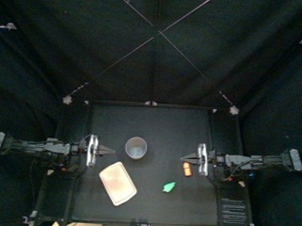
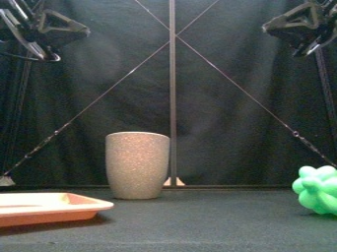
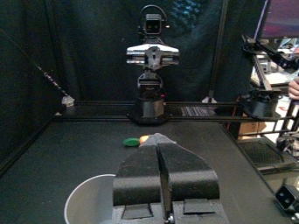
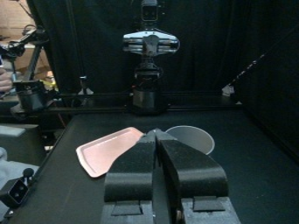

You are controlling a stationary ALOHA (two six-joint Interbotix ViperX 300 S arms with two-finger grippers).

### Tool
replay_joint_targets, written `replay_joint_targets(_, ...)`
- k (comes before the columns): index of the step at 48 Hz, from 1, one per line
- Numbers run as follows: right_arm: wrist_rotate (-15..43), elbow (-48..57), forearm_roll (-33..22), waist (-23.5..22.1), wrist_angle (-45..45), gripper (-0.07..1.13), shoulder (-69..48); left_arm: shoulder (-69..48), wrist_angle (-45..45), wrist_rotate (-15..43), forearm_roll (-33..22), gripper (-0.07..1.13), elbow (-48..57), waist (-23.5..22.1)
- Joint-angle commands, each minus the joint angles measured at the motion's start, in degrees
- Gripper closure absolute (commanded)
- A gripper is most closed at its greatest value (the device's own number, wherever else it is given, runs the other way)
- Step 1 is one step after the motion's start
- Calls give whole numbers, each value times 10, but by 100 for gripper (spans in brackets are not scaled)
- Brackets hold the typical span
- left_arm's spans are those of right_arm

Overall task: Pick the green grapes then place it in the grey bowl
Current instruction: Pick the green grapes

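Observation:
The bright green grapes (image 1: 168, 187) (image 2: 316, 189) lie on the table right of centre, near the front. Left of them and farther back stands the tall grey speckled cup (image 1: 137, 147) (image 2: 137, 164) (image 3: 87, 199) (image 4: 187, 140), upright with nothing visible inside. My left gripper (image 1: 108, 153) (image 3: 163, 144) hovers left of the cup, jaws shut and holding nothing. The right gripper (image 1: 189, 166) (image 4: 159, 136) hangs on the cup's right, behind the grapes, also shut and holding nothing. Both stay high above the table in the front view. Only the left wrist view shows the grapes.
The flat pink tray (image 1: 118, 182) (image 2: 46, 207) (image 4: 111, 147) lies at the front left, bare on top. A small orange toy (image 1: 186, 169) (image 3: 140, 139) sits on the table beside the right gripper.

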Motion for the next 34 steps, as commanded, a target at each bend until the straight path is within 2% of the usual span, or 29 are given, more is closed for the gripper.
replay_joint_targets(1,1,1,-1,17,6,99,17,7,21,3,0,97,-14,2)
replay_joint_targets(14,-6,-6,-21,50,83,97,105,7,49,2,2,98,-12,5)
replay_joint_targets(26,1,-40,-93,93,97,97,206,7,33,3,2,98,-8,13)
replay_joint_targets(34,2,-81,-93,126,118,96,276,7,13,3,3,98,-8,15)
